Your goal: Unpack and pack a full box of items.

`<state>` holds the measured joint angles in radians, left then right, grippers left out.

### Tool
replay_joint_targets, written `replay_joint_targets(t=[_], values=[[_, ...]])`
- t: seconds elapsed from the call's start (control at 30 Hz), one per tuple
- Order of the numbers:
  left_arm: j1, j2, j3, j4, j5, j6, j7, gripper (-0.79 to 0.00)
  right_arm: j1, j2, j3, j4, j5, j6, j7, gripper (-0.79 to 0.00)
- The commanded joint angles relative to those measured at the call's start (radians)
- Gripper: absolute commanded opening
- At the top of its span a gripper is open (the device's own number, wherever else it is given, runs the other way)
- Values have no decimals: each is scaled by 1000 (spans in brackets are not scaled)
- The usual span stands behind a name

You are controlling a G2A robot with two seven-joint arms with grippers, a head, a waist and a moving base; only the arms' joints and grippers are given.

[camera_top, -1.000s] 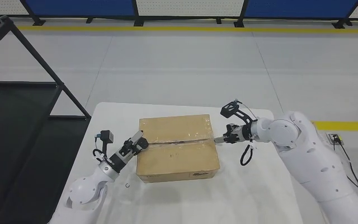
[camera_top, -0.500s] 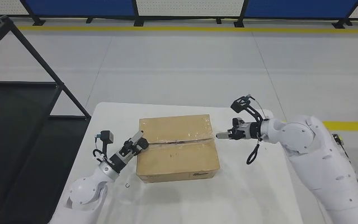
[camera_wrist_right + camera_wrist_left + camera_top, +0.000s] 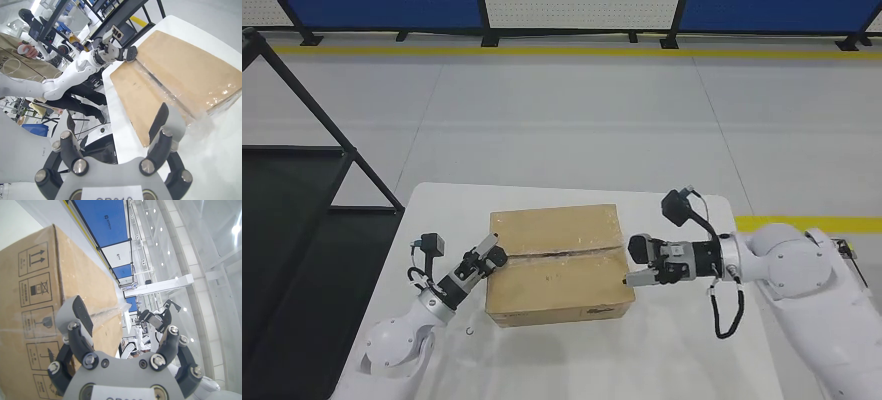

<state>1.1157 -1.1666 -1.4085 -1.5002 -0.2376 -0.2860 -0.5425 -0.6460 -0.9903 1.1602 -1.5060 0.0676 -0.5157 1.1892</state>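
On the white table (image 3: 572, 350), from above, the taped cardboard box (image 3: 558, 262) is sitting closed between the left gripper (image 3: 494, 256) and the right gripper (image 3: 635, 262). Left wrist view: jaws are standing wide apart, gripping nothing, one finger (image 3: 83, 313) over the box's top edge. Right wrist view: jaws are likewise gaping, empty, at the box's end.
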Motion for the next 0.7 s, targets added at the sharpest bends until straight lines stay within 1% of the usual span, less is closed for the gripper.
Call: replay_joint_targets(t=[0.0,0.13,0.3,0.4,0.5,0.53,0.67], values=[[1,0,-1,-2,1,-2,2,0,0,-3,-13,10,-50,31,-55,0],[4,1,-7,-8,2,-6,6,0,8,-12,-42,50,-75,39,-126,0],[19,3,-23,-30,-1,-19,17,0,33,-25,-90,79,-23,10,-129,0],[29,4,-34,-53,-5,-27,22,0,48,-37,-118,102,31,38,-160,0],[42,5,-48,-78,-21,-35,26,0,73,-52,-149,132,125,80,-162,0],[46,5,-53,-85,-24,-37,28,0,84,-56,-160,140,153,92,-139,0],[65,7,-69,-108,-21,-38,39,0,88,-57,-162,143,161,96,-131,0]])
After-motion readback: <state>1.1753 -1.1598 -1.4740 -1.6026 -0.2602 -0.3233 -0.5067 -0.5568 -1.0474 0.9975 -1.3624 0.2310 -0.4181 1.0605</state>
